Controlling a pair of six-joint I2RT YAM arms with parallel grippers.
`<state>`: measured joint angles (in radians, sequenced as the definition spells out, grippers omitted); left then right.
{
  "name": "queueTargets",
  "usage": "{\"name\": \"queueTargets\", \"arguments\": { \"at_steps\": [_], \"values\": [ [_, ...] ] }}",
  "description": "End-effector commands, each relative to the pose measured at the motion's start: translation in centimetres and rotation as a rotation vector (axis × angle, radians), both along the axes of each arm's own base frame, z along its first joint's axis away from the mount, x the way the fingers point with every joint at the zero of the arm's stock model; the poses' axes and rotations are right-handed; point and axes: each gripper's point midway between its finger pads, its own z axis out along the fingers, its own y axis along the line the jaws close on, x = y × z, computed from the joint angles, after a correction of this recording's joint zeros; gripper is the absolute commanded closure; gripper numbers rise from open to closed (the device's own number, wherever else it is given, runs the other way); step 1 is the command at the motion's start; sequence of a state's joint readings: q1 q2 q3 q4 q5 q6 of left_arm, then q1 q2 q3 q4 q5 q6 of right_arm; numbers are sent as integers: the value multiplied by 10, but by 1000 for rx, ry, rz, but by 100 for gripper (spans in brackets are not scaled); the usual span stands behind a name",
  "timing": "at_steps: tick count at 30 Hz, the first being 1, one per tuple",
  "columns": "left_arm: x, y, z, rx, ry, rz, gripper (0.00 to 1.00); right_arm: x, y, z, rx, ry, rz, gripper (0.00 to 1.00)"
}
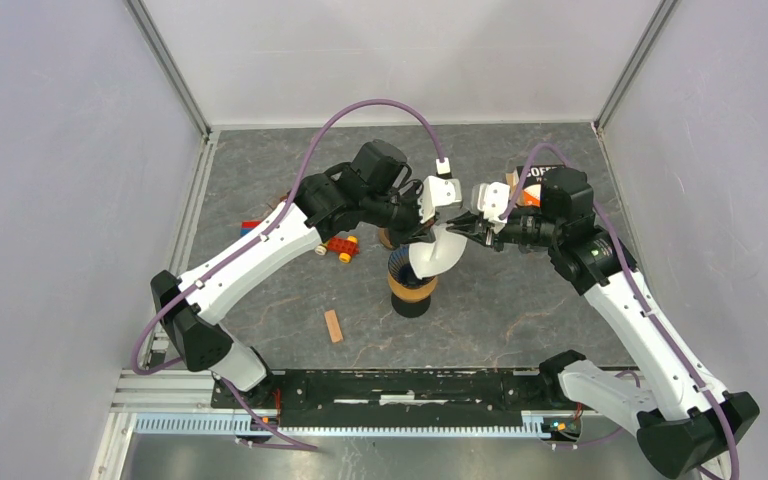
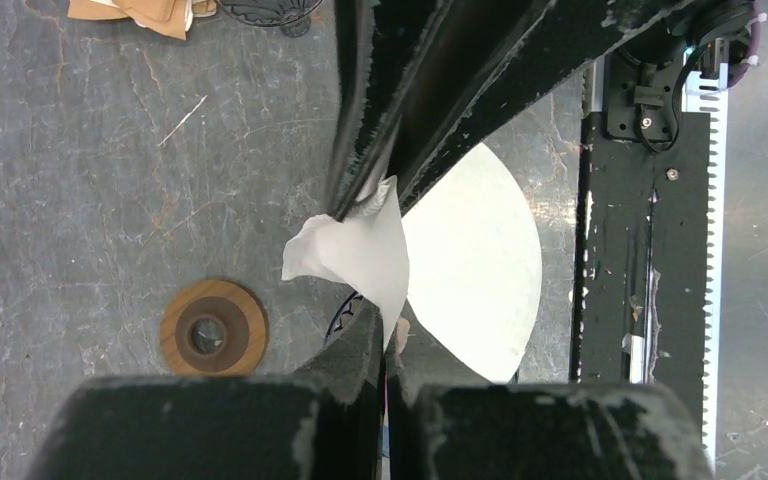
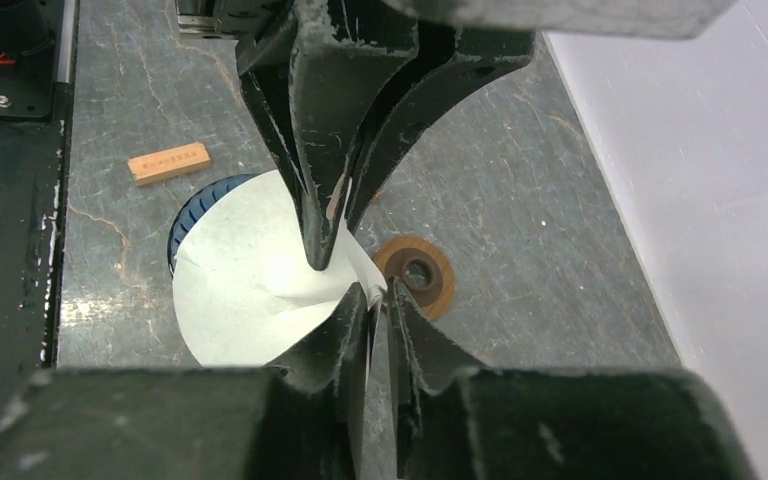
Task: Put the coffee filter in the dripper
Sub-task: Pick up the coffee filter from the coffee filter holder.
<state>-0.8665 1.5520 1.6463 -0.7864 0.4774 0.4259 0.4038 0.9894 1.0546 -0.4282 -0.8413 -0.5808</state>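
Dripper [image 1: 412, 293] partly hidden beneath coffee filter [image 1: 438, 257]. Left gripper [image 2: 385, 335] and right gripper [image 3: 378, 312] both pinch its edge. Tabletop [image 1: 530, 300] open rightward.

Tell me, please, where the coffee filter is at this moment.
In the top view, the coffee filter hangs near the middle of the table, over the dripper, pinched between the left gripper and the right gripper.

Matt paper coffee filter [image 3: 250, 285], wooden block [image 3: 168, 162], scuffed table [image 3: 530, 190]

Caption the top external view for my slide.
Two arms, one paper: the left gripper and right gripper pinch the white coffee filter over the dripper.
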Motion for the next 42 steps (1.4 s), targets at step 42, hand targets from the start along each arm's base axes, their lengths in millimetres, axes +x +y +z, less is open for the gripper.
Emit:
{"name": "queueTargets", "arguments": {
  "at_steps": [42],
  "values": [
    [6,-12,14,-55,-7,31,98,10,4,0,71,49,-60,66]
  ]
}}
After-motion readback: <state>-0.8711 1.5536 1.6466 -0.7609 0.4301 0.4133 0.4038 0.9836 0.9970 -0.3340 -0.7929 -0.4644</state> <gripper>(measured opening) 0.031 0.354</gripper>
